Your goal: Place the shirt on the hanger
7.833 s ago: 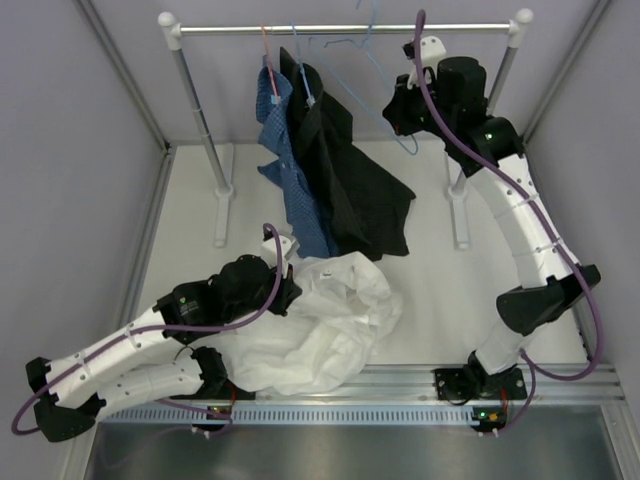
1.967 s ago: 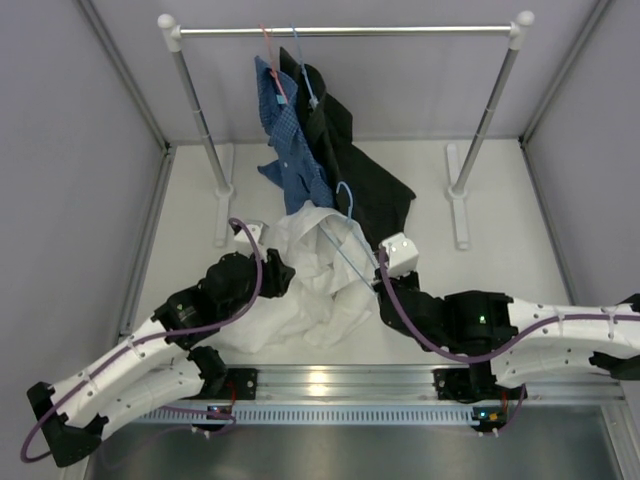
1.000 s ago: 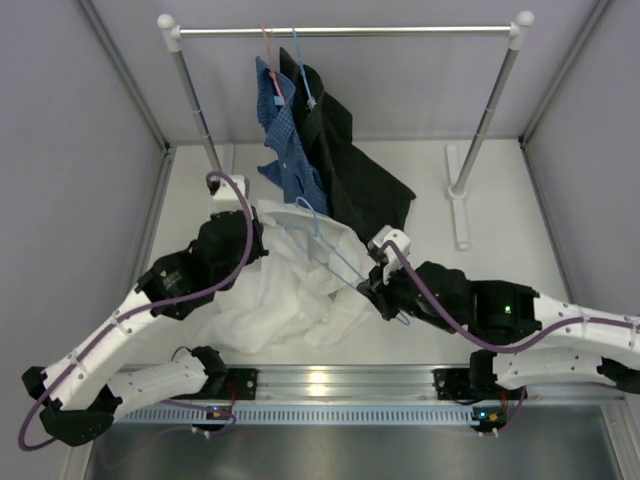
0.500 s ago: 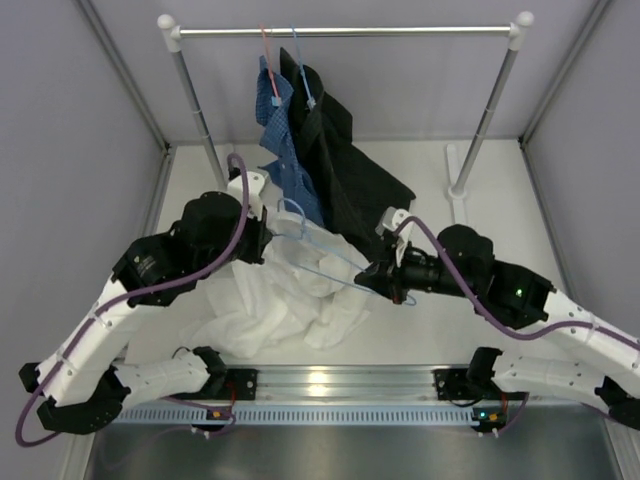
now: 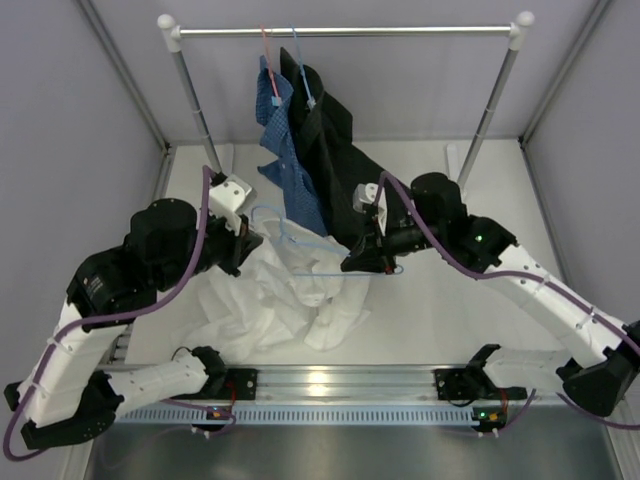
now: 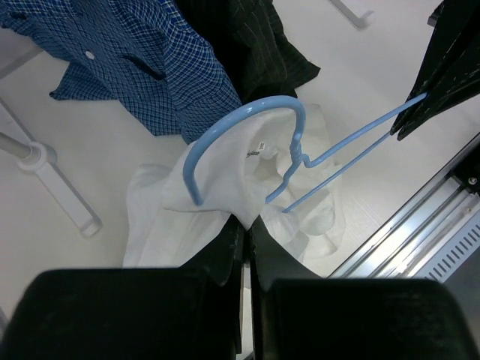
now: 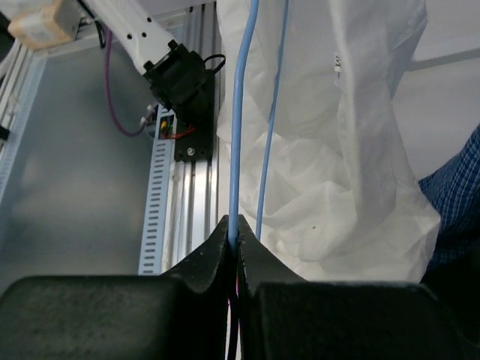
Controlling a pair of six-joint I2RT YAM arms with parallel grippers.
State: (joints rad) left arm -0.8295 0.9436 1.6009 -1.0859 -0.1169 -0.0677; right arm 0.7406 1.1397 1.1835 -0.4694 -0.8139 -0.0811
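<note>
The white shirt (image 5: 275, 300) hangs crumpled from my left gripper (image 5: 245, 243), which is shut on its collar area; it shows in the left wrist view (image 6: 217, 187) and the right wrist view (image 7: 352, 150). The light-blue wire hanger (image 5: 300, 245) has one end inside the shirt's collar (image 6: 240, 131). My right gripper (image 5: 362, 262) is shut on the hanger's wire end (image 7: 236, 150). Both grippers hold their loads lifted above the table, in front of the hung garments.
A clothes rail (image 5: 340, 30) stands at the back with a blue checked shirt (image 5: 285, 150) and a black shirt (image 5: 350, 180) hung on it. Its posts (image 5: 480, 120) flank the work area. A metal rail (image 5: 340, 385) runs along the near edge.
The left arm has risen, lifting the shirt off the table, and the right arm has brought the hanger down from the rack. One end of the hanger now sits inside the collar, higher than half a second ago.
</note>
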